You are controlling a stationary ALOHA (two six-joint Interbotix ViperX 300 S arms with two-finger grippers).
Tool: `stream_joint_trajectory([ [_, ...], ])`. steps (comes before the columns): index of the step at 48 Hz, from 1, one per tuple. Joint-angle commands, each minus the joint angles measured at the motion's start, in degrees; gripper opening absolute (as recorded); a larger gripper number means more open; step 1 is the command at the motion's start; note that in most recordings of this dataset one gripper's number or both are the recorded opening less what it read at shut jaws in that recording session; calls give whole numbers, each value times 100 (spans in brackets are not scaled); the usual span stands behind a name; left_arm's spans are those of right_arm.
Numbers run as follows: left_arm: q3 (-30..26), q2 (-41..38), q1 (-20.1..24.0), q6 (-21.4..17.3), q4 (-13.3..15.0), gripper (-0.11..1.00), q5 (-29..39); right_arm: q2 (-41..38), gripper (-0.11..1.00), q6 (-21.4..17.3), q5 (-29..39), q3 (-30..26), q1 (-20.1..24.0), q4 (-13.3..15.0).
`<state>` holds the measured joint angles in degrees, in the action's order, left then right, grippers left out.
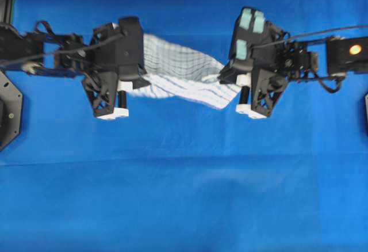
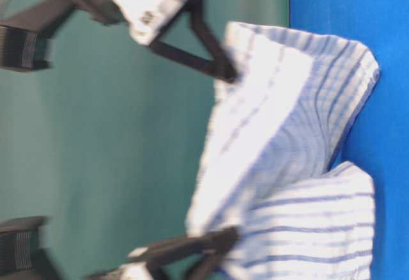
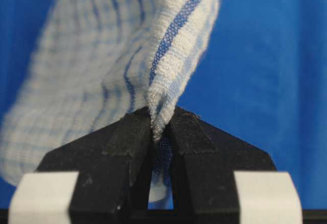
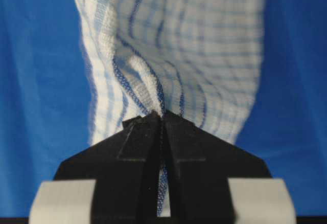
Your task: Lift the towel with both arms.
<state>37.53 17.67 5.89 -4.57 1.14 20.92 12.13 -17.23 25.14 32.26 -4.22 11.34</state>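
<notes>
No writing shows anywhere: the towel (image 1: 183,71) hangs stretched across the upper middle of the overhead frame, above the blue surface (image 1: 184,200), between the left fingers (image 3: 159,127) and right fingers (image 4: 159,119), each pair clamped on an end.

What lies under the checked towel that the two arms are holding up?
Under the towel only the blue tablecloth shows, all round it. The patch directly beneath the sagging cloth is covered, so anything lying there cannot be seen.
</notes>
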Motion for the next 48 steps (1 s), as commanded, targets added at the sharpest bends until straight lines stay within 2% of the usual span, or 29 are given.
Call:
stream_joint_trajectory([
  [1,-413,352,0,9,9,4,299,343,2,9,369,-387,18,88],
  [14,-1354,817,97,-18,-9,4,1266,809,2,149,1283,-1230,18,334],
  [26,-2162,984,167,-35,-35,4,2004,1046,2,448,1828,-1978,18,343],
  [33,-2294,984,167,-44,-26,4,2109,1090,2,554,1969,-2206,18,343],
  [48,-2329,923,167,-35,-35,4,2083,1063,2,615,1942,-2224,9,343],
])
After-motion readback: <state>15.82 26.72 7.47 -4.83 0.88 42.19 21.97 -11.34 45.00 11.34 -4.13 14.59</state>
